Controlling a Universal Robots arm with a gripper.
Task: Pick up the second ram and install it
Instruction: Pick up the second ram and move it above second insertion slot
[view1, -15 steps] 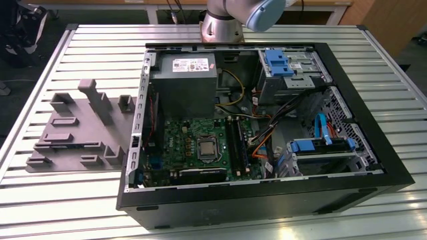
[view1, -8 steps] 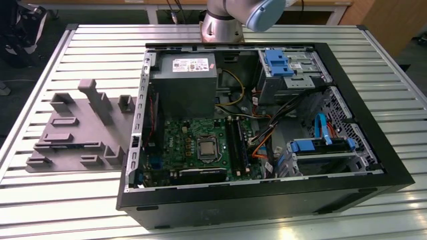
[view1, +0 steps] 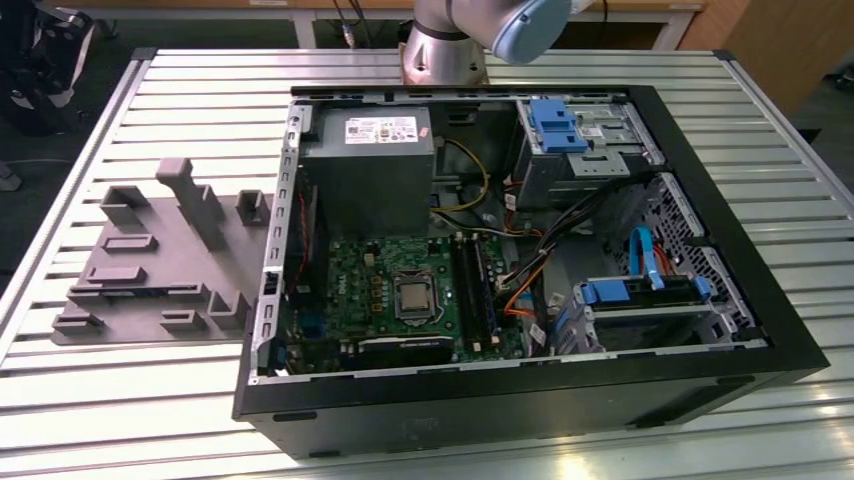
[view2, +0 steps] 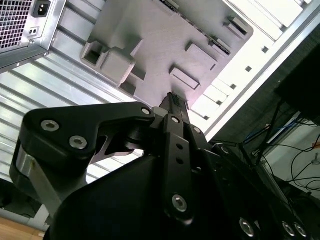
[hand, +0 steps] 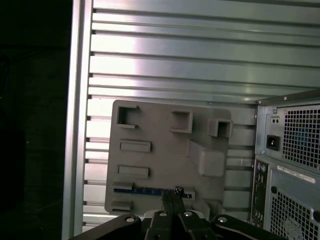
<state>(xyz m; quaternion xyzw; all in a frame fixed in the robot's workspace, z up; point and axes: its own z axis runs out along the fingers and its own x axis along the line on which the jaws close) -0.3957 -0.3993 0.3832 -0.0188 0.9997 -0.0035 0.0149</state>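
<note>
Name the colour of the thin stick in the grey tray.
Blue stick, clearest in first wrist view.

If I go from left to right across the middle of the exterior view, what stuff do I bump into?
gray holder plate → green motherboard → blue drive bracket

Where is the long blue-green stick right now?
In the first wrist view the second ram lies in a slot of the grey tray, which sits on the slatted table beside the computer case.

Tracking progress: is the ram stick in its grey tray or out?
In: the long blue-green ram stick lies slotted in the grey moulded tray.
</note>
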